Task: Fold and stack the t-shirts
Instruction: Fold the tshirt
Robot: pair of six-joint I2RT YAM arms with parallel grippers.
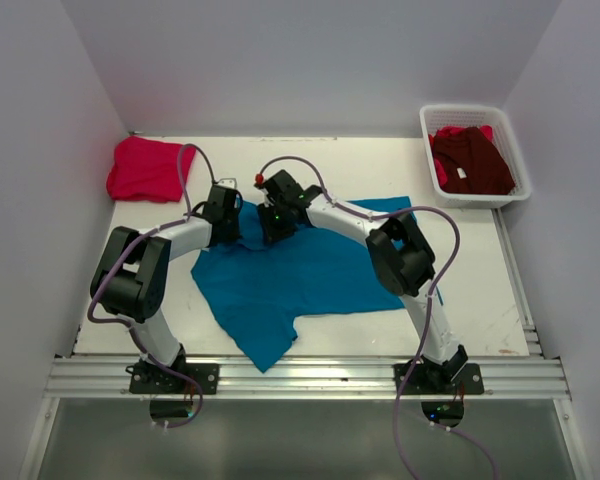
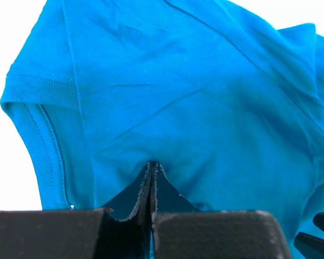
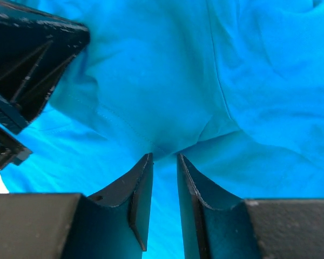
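The teal-blue t-shirt (image 1: 310, 275) lies spread and creased across the middle of the table. My left gripper (image 1: 238, 224) is shut on a pinch of its cloth near the far left edge; in the left wrist view the gripper (image 2: 152, 164) closes on the teal-blue shirt (image 2: 194, 97) next to a hemmed sleeve. My right gripper (image 1: 273, 236) is just beside it. Its jaws (image 3: 164, 156) stand a narrow gap apart, tips at a raised fold of the shirt (image 3: 151, 81). The pinkish-red shirt (image 1: 145, 168) lies folded at the far left. The maroon shirt (image 1: 472, 160) is in the basket.
The white mesh basket (image 1: 432, 125) stands at the far right corner. White walls close in the table on three sides. A metal rail (image 1: 310, 378) runs along the near edge. The left gripper's body (image 3: 27, 59) shows in the right wrist view.
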